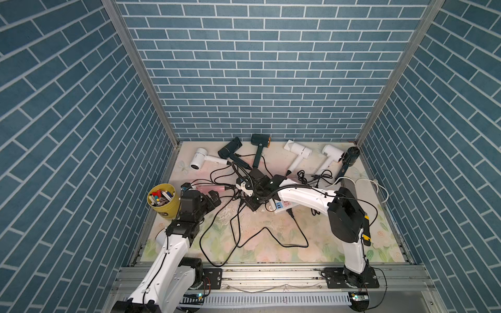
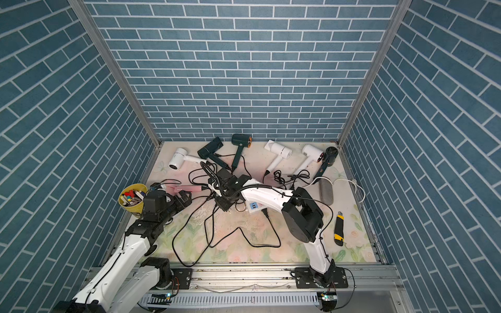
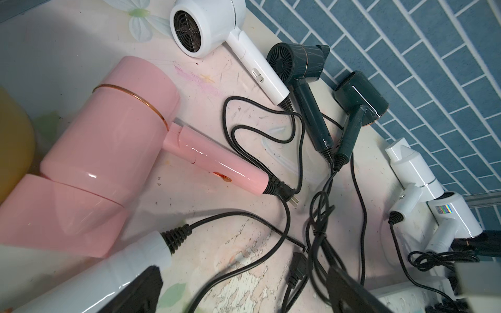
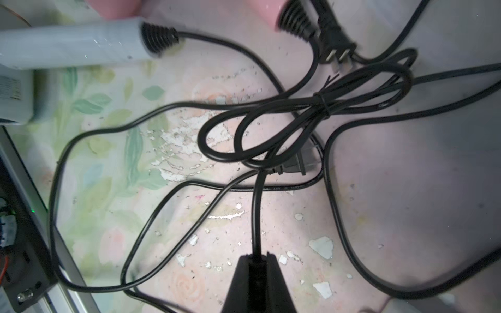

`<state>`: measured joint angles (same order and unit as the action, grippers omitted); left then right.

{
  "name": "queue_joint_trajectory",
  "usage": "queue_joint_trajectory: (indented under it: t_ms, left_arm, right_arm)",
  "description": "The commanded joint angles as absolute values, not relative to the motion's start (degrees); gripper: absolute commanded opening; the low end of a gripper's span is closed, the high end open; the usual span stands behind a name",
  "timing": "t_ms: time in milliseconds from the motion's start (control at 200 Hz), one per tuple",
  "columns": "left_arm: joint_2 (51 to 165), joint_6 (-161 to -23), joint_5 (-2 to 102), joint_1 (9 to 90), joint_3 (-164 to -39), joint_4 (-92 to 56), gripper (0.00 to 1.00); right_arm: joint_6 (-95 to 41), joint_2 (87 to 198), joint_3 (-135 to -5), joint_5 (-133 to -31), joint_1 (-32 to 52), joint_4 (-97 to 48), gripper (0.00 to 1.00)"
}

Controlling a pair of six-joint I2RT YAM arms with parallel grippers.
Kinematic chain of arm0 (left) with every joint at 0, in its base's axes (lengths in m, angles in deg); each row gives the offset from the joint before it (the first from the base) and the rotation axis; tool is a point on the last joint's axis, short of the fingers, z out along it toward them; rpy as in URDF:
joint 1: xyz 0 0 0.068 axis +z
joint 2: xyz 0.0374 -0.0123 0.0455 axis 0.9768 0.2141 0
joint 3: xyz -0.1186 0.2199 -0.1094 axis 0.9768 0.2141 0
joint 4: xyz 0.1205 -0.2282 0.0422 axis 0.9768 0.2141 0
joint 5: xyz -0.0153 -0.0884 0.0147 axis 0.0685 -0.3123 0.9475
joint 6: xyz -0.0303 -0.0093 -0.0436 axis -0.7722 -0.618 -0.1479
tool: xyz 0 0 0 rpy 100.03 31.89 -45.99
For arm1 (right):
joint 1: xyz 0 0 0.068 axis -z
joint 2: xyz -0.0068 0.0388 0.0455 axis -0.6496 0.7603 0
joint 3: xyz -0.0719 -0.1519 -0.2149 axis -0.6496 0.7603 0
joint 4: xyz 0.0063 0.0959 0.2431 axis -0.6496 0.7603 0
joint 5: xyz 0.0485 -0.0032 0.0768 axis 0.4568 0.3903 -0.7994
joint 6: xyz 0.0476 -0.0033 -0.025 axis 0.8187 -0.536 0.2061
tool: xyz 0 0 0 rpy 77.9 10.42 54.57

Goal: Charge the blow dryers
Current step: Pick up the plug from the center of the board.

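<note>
in both top views six blow dryers [image 1: 298, 151] lie along the back of the bench [image 1: 271, 252] with their cords loose. the power strip [image 2: 253, 207] sits mid-bench, and the left tool [image 1: 214, 199] has its jaws apart. in the left wrist view the pink dryer [image 3: 108, 151] lies with its plug [image 3: 370, 195] bare. in the right wrist view the right tool [image 4: 256, 264] is clamped on a black cord [image 4: 256, 216]. plugging in looks barely begun.

We see bright, even light in both top views, the walls [image 1: 257, 67] bowing at the edges; glare streaks the pink dryer [image 3: 108, 151], and the white dryer [image 4: 73, 46] blurs close up.
</note>
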<state>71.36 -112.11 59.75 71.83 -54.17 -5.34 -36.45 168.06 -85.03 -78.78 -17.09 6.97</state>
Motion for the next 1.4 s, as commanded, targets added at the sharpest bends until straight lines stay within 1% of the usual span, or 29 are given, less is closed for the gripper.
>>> queue_joint_trajectory:
  t_ms: [0, 270, 495, 810, 1180, 1395]
  left_arm:
    - [70.7, -111.9, 59.7, 72.4, -53.6, -5.4, 0.99]
    - [70.7, -111.5, 58.8, 72.4, -53.6, -5.8, 0.99]
    - [70.7, -111.4, 58.5, 72.4, -53.6, -5.8, 0.99]
    - [71.5, -111.3, 57.6, 72.4, -53.4, -6.5, 0.99]
    - [72.2, -111.0, 57.1, 72.4, -53.4, -7.2, 0.99]
    - [73.0, -110.9, 56.4, 72.3, -53.4, -7.8, 0.99]
  right_arm:
    - [-34.2, 163.9, -82.7, -75.3, -17.0, 3.4, 0.0]
    - [-28.5, 156.5, -74.4, -69.7, -13.7, -4.5, 0.0]
    - [-24.5, 152.7, -69.2, -72.5, -10.1, -8.8, 0.0]
    - [-22.0, 144.4, -60.6, -70.3, -6.6, -13.5, 0.0]
    - [-21.1, 133.8, -53.9, -65.8, -3.0, -14.2, 0.0]
    - [-21.0, 131.6, -50.8, -64.5, -1.4, -15.1, 0.0]
